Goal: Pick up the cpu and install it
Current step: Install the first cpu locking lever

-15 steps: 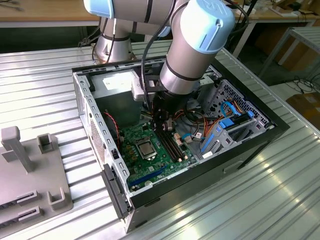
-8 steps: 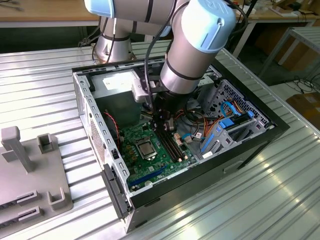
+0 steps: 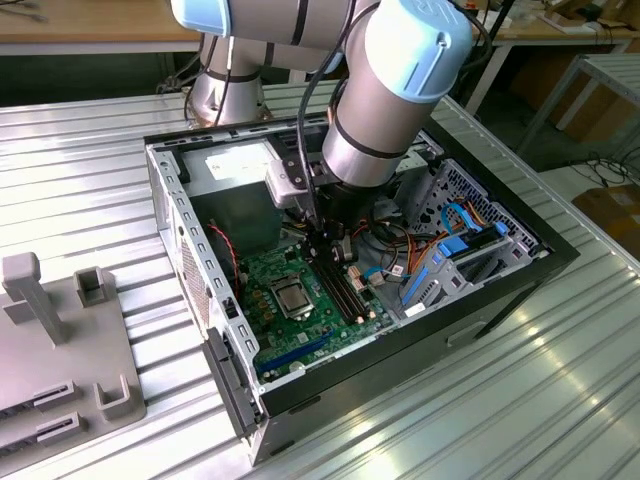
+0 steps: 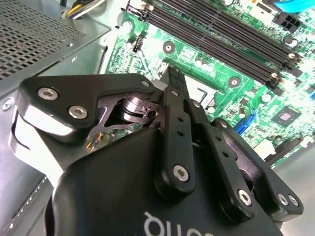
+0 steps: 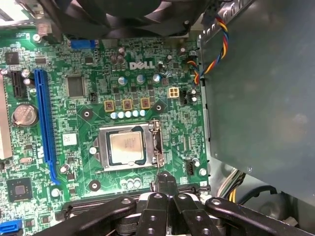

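Cpu (image 5: 127, 149), one, seated in socket frame (image 5: 104, 156).

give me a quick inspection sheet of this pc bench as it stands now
surface: ribbed metal table, open computer case lying on it.
job's things: cpu sits in the socket frame on the green motherboard.
clutter: grey fixture block at the exterior view's left.
gripper: gripper shut, holding nothing, above the board beside the memory slots.
cables: coloured wires by the power supply; blue cables near the drive bay.
surroundings: wooden benches behind.
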`<action>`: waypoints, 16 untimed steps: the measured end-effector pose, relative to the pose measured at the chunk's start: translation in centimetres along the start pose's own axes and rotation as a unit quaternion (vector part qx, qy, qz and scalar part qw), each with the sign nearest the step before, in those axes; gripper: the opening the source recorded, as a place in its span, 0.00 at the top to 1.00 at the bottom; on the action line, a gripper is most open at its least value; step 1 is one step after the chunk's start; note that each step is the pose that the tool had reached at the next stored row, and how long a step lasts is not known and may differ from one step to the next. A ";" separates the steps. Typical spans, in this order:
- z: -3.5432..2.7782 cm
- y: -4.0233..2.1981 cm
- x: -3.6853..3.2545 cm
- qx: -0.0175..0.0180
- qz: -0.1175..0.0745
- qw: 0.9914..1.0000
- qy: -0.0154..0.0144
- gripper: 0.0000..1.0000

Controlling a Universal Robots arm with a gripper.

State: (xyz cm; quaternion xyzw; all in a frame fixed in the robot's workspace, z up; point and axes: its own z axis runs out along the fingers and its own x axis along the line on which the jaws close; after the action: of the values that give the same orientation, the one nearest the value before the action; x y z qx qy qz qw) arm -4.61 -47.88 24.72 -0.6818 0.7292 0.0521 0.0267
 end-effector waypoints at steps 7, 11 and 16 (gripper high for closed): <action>0.00 -0.07 -0.01 0.000 0.000 1.000 0.000 0.89; 0.00 -0.07 -0.01 -0.001 -0.007 1.000 0.001 0.89; -0.31 -0.06 -0.04 -0.001 -0.011 1.000 0.004 0.89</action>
State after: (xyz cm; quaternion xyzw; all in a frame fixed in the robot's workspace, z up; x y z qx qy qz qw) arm -4.53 -47.89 25.03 -0.6899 0.7218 0.0496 0.0234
